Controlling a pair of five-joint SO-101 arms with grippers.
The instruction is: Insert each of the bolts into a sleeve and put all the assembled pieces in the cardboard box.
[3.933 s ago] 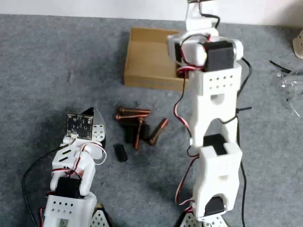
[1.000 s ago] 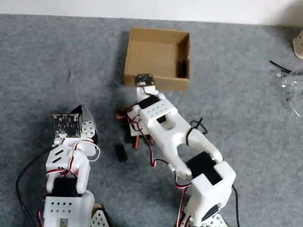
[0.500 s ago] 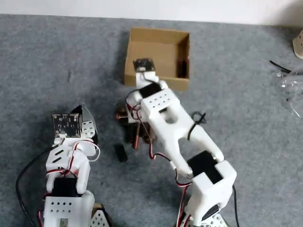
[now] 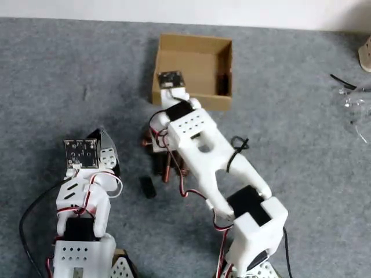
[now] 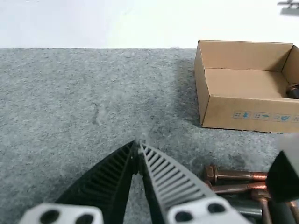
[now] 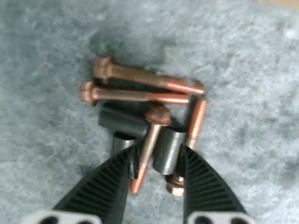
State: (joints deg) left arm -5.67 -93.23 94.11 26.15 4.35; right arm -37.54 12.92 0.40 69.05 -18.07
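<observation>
Grey felt (image 4: 46, 69) is covering the whole table, and a broad run of it is stretching away from the left wall of the cardboard box (image 4: 203, 102) towards the pale strip along the far edge. The right arm (image 4: 203, 150) is reaching towards the box's front wall, its wrist camera hanging just over that wall's left end. The left arm (image 4: 87, 197) is sitting folded well off the box's front left corner, with felt lying between them.

The box is standing open-topped, its rim showing on all four sides. Inside it, a dark piece with a copper end (image 4: 222, 85) is lying against the box's right wall.

A narrow strip of felt is separating the box's front wall from the heap of copper bolts (image 6: 145, 79) and dark sleeves (image 6: 126, 121). Two of the bolts are lying side by side nearest the box, touching along their length.

The right gripper (image 6: 156, 156) is hanging over the heap, its jaws parted, with one bolt's shank (image 6: 148, 140) and an upright-looking sleeve (image 6: 168, 151) lying between them. The left gripper (image 5: 139, 148) is pointing towards the far edge with jaws pressed together on nothing. A small black piece (image 4: 147, 186) is lying alone, farther from the box than the heap.
</observation>
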